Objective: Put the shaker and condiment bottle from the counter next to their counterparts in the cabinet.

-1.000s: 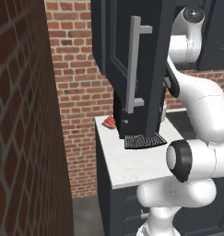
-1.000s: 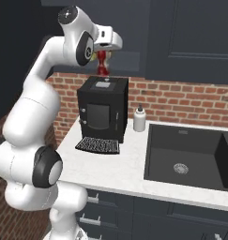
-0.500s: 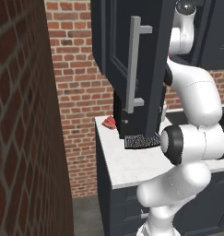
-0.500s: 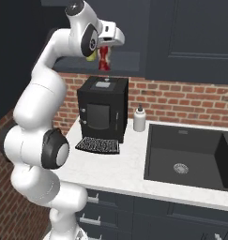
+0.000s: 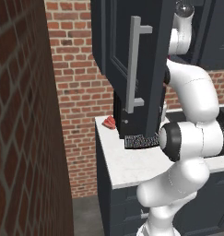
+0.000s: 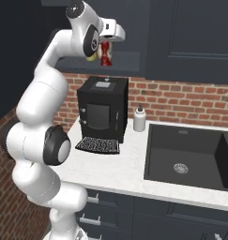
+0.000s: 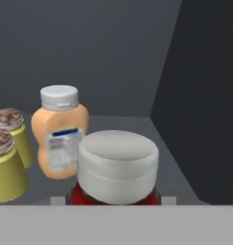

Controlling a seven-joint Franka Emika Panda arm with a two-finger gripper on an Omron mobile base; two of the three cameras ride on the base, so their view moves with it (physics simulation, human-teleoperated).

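**Hand view: condiment bottle carried into the cabinet**

Hand view looks along the hand into the cabinet (image 7: 113, 57), whose shelf floor and dark back wall lie ahead. The white cap of the condiment bottle (image 7: 117, 167) sits at the foot of this view with its red body just under it, between the finger tips, so the hand is judged to be clenched on the bottle. Just beyond and to the left of that cap stands a peach-coloured squeeze bottle (image 7: 60, 134) with a white cap and a blue-marked label. Further left of it stand two yellow-green shakers (image 7: 7, 158) with pale speckled tops, one close behind the other.

Right base view shows the hand (image 6: 106, 50) raised high above the black coffee machine (image 6: 102, 108), the red bottle hanging from it at the mouth of the cabinet. A yellow-green shape shows just left of the bottle, beside the wrist. A white soap dispenser (image 6: 139, 118) stands on the counter (image 6: 110, 168) just right of the machine, near the sink (image 6: 190, 159).

Left base view shows the open cabinet door (image 5: 132, 69) with its grey bar handle, and a flat red thing (image 5: 109, 121) lying on the counter left of the machine.

Progress, as a judgement: two shakers stand together on the shelf, so the shaker half looks done. The bottle is not yet set down; it has yet to be placed beside the peach bottle and released.
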